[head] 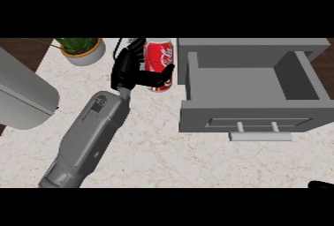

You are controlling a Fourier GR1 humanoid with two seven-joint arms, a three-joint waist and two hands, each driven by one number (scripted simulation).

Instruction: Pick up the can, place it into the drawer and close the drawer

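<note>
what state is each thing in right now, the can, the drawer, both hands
red can: upright on the counter, left of the drawer, not yet inside it
drawer: pulled open, nothing inside
left hand: curled round the can
right hand: barely shows at the lower right edge, fingers cannot be told
potted plant: upright at the counter's back left
</note>
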